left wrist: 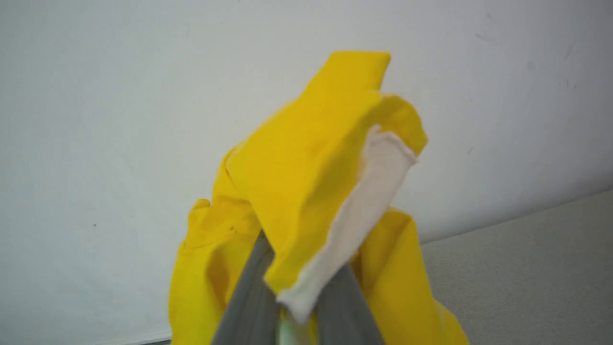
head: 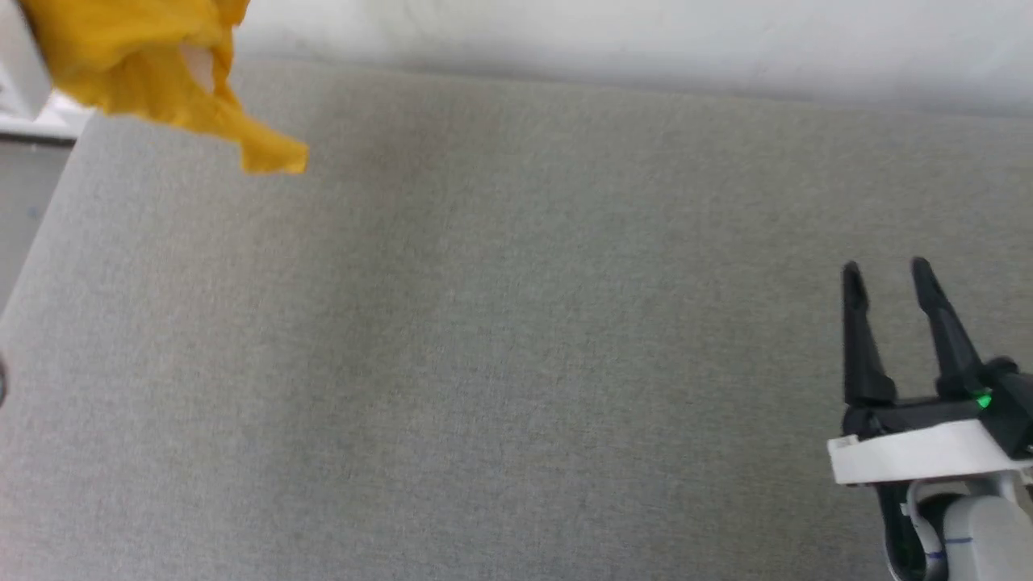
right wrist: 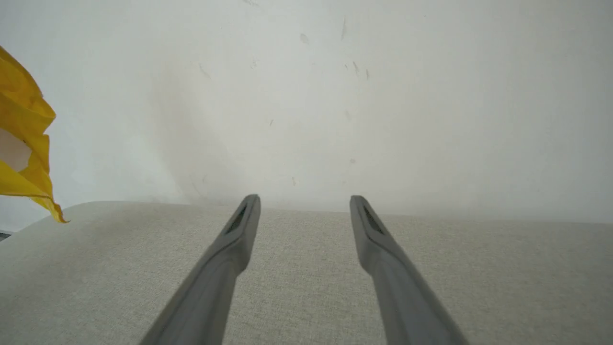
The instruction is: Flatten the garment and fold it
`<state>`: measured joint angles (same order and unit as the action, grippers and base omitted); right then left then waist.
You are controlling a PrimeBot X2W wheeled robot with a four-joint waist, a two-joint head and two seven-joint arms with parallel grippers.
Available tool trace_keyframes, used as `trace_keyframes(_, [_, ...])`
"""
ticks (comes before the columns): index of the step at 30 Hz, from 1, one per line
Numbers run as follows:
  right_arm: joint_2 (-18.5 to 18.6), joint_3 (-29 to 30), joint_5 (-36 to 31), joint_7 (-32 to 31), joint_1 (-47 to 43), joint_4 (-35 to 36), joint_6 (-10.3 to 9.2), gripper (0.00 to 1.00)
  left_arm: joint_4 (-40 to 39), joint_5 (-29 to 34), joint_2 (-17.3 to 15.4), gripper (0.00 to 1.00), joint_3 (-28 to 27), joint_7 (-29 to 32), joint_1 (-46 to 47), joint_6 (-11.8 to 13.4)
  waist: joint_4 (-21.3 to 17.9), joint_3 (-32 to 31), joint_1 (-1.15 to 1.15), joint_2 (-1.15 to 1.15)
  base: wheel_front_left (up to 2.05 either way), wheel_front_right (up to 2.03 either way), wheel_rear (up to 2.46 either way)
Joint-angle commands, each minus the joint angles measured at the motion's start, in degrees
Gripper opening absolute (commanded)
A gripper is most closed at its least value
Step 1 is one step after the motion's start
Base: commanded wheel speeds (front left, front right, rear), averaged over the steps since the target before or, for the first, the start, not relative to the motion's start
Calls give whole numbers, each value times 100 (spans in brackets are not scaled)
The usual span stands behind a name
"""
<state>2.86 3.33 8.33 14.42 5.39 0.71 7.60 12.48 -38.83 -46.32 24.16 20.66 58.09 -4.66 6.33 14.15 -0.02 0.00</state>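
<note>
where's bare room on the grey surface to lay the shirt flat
The middle of the grey surface is bare, from the white wall forward, between the hanging garment at far left and the open right tool. Only that far-left corner is crowded.

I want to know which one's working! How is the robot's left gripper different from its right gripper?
The left gripper is pinched shut on the yellow garment; the right gripper stands open, holding nothing. The left holds the cloth up high; the right hovers over the grey surface. Both have two long dark fingers.
</note>
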Motion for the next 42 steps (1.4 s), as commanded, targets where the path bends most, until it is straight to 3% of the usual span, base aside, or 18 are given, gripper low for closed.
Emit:
trace_keyframes(1, [1,139,73,52,-118,-14,-11,100,-260,56,201,0,62,2,250,68,-339,-511,2,0,0,0,0])
trace_keyframes(8, [1,454,165,56,-253,97,-11,100,-869,10,836,0,335,227,672,172,-575,-725,2,0,0,0,0])
trace_keyframes(16, [1,884,276,57,-311,224,-11,100,-1468,-125,1842,0,778,466,730,586,-965,-825,2,0,0,0,0])
trace_keyframes(21, [1,1201,348,57,-305,339,-11,100,-1767,-142,2333,0,1166,555,398,849,-1205,-704,2,0,0,0,0])
trace_keyframes(25, [1,1398,401,57,-289,333,-11,100,-1826,-166,2733,0,1440,207,-178,1009,-1338,-574,2,0,0,0,0])
trace_keyframes(32, [1,1338,517,57,-193,266,-11,100,-953,-155,3272,0,1841,-857,-1582,1259,-1542,-325,2,0,0,0,0])
trace_keyframes(35, [1,1262,544,58,-151,245,-11,100,-205,56,3193,0,1955,-1229,-1951,1356,-1572,-224,2,0,0,0,0])
trace_keyframes(42, [1,1167,527,58,-175,226,-11,100,1184,28,3079,0,2159,-1361,-2338,1134,-1442,-83,2,0,0,0,0])
